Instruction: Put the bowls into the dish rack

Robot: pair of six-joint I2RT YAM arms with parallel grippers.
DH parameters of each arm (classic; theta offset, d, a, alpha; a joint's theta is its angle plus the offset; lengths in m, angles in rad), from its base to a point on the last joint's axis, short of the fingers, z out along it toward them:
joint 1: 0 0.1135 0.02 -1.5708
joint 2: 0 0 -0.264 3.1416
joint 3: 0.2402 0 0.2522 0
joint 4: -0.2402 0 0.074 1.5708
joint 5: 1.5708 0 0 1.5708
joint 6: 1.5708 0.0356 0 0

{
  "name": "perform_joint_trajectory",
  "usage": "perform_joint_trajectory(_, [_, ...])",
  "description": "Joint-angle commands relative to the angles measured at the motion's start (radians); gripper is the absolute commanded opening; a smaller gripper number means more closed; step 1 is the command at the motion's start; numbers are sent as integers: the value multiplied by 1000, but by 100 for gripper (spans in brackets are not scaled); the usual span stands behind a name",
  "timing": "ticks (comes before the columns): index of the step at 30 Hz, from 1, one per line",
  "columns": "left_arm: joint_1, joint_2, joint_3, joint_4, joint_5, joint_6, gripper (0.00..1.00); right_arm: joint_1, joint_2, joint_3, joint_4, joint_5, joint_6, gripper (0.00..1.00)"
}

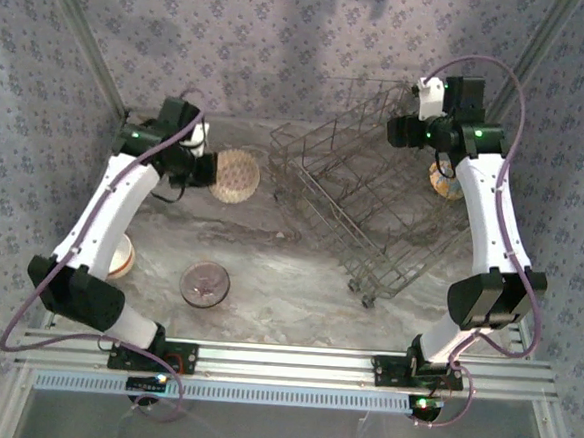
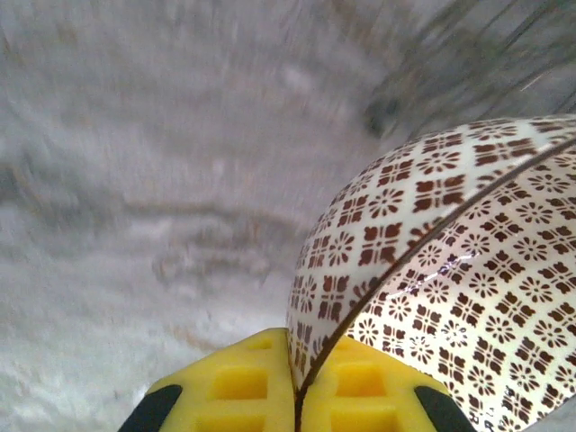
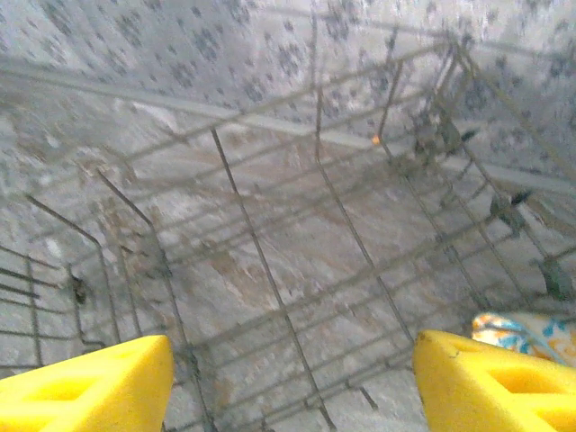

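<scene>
left hand (image 2: 295,400) clamped on rim of brown-patterned bowl (image 2: 432,270) | dish rack (image 1: 363,204) just right of that bowl, long axis far-left to near-right | right hand (image 3: 288,387) apart, over rack wires | another bowl (image 1: 205,283) on tabletop (image 1: 288,269), near side | no readable writing or brand

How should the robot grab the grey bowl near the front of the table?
Probably pinch the rim of the grey bowl from straight above: it sits upright, mouth open, so one finger can go inside and one outside its thin wall.
</scene>
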Motion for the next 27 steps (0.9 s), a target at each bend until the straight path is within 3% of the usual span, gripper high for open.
perform_joint_trajectory(1, [-10, 48, 160, 45, -25, 29, 0, 22, 24, 90, -26, -83, 30, 71])
perform_joint_trajectory(8, [-109, 264, 529, 138, -65, 50, 0, 106, 20, 189, 8, -238, 67, 69])
perform_joint_trajectory(16, [-224, 539, 964, 40, -73, 93, 0, 231, 28, 204, 42, -287, 67, 65])
perform_joint_trajectory(27, [-279, 569, 992, 49, -62, 77, 0, 256, 95, 220, 69, -169, 129, 55])
